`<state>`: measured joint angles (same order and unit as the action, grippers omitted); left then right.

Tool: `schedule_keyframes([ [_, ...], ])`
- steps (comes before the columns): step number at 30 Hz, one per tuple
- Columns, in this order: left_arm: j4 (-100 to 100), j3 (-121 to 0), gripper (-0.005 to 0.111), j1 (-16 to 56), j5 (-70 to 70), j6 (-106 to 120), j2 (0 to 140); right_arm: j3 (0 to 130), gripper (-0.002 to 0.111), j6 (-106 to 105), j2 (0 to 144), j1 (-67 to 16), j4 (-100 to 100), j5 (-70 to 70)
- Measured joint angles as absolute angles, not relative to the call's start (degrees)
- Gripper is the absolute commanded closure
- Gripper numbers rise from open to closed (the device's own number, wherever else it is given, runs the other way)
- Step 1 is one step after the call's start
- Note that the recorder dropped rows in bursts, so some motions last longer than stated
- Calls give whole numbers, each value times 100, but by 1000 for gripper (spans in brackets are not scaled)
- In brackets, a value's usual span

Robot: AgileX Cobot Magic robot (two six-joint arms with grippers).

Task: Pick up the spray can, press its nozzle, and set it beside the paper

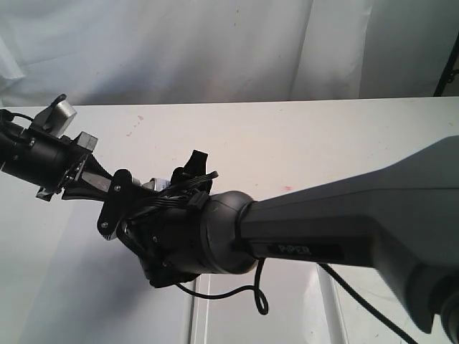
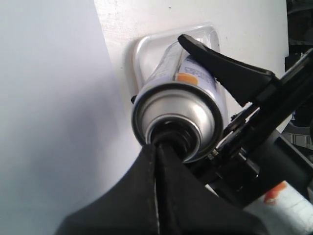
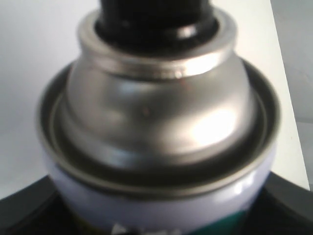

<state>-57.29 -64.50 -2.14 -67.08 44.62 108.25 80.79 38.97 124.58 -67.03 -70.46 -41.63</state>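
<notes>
White counter point(image 1: 301, 136), cloth behind. Right pincer point(image 3: 156, 215) is pinching the spray can point(image 3: 161, 122), lifted near the paper point(image 2: 49, 122). Left pincer point(image 2: 157, 147), pressed together, meets the nozzle point(image 2: 171, 136). Push straight down the can's axis, firm grip, no sideways slip!

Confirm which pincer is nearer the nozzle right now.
Left. The left pincer has its closed tips right at the nozzle on top of the spray can; the right pincer clamps the can's body, away from the nozzle end.
</notes>
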Motion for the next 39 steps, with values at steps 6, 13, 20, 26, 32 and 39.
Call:
schedule_keyframes([
  [6,-5729,-6450,107,-214,-6660,4462,10825,8079,108,3897,12458,-6703,-7046,-4163],
  [13,-5669,-6322,107,-202,-6216,4470,10241,8105,108,3908,12416,-6703,-6950,-4313],
  [20,-5602,-5774,107,-202,-5294,4470,9106,8105,108,3970,12058,-6659,-6338,-4376],
  [26,-5472,-5210,107,-202,-4558,4473,8089,8012,108,4132,11320,-6374,-5613,-3950],
  [32,-5472,-4510,107,-202,-3935,4473,7074,7135,108,4704,10298,-5919,-5242,-2868],
  [39,-5472,-3764,107,-202,-3161,4484,5735,6212,108,5162,9153,-5275,-5140,-1686],
])
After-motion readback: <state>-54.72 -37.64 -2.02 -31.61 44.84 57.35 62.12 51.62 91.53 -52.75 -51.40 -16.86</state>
